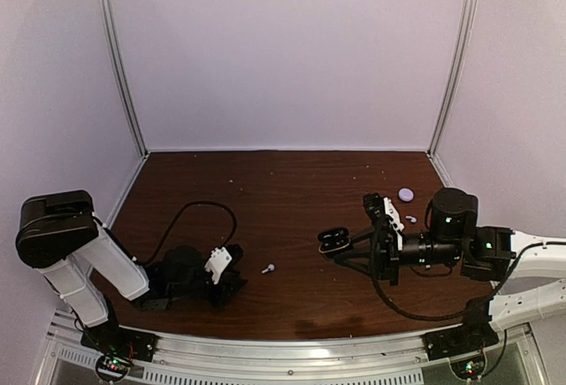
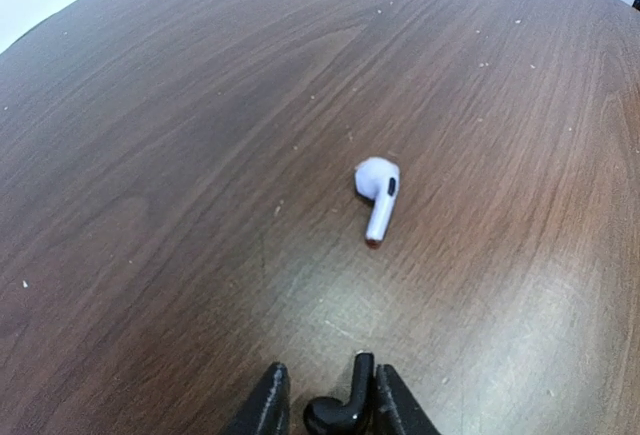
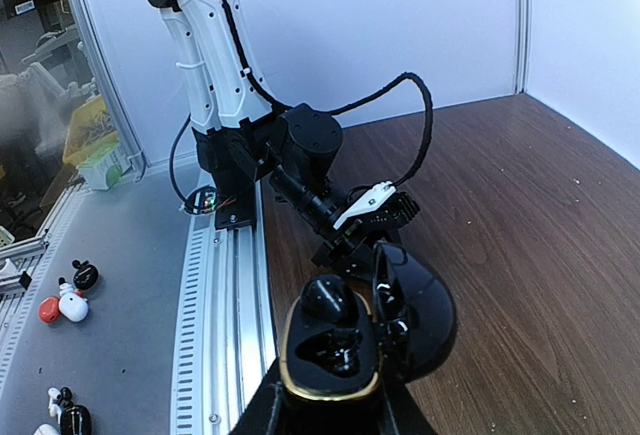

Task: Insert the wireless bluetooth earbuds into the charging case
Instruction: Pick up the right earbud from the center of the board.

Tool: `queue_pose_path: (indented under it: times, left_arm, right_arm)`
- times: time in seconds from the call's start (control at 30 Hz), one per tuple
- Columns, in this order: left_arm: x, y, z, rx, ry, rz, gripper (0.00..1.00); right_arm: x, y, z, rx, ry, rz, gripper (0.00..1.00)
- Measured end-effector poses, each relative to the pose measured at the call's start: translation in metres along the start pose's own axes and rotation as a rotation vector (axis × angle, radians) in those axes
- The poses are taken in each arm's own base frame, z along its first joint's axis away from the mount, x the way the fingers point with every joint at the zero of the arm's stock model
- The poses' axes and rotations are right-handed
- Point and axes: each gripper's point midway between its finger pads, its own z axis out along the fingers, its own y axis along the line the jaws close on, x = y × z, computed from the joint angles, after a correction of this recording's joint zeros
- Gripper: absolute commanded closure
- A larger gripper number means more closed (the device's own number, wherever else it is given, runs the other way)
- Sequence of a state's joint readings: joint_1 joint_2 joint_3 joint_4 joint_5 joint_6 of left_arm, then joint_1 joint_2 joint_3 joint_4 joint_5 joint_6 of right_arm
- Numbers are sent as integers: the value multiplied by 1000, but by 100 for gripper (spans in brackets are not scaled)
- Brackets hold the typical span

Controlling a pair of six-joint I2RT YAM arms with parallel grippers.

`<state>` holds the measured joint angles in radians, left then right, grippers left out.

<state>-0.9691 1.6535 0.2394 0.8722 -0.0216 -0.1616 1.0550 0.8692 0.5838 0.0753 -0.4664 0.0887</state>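
Holding, left tool: we read the left tool [image 2: 330, 395] as still part open around a black earbud [image 2: 336, 415], which sits between its two fingers on the bench [image 2: 150, 205] with the stem pointing up.
Holding, right tool: the right tool [image 3: 330, 410] is clamped on the base of the charging case [image 3: 330, 355] and carries it above the bench, mouth facing the left arm and lid [image 3: 425, 310] swung open.
Loose earbud: a white earbud [image 2: 378, 195] lies on its side on the bench, just ahead of the left tool and touching nothing.
Other bits: a white speck [image 1: 412, 219] by the right arm may be another bud, but it is too small for us to tell.
Case contents: we see a rounded black shape in the far well that could be a seated bud. The near well looks empty, though the gloss makes us unsure.
Done so far: we judge that the case is open and presented, and one black bud is between the left fingers, not yet gripped.
Left to do: the black bud has to be gripped and brought to the case, well apart across the bench. The white earbud is untouched.
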Motion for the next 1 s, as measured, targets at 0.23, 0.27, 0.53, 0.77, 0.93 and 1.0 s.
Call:
queue_pose_path:
  times: [0.23,0.27,0.53,0.77,0.93,1.0]
  left_arm:
    - [-3,5,4,-23,1,-5,77]
    - [-3,5,4,-24,1,-5,76]
    - [2,4,-4,-17,-6,-32,75]
    - [3,3,-6,-10,-17,-47,74]
    - [4,3,-7,-5,-20,-51,76]
    - [4,2,-8,-4,-22,-51,77]
  right_arm:
    - [0,0,0,0,1,-3,100]
    - [0,0,0,0,1,-3,100]
    - [1,0,0,0,3,-2,100]
    - [1,0,0,1,4,-2,100]
    - [1,0,0,0,4,-2,100]
    - [1,0,0,0,4,-2,100]
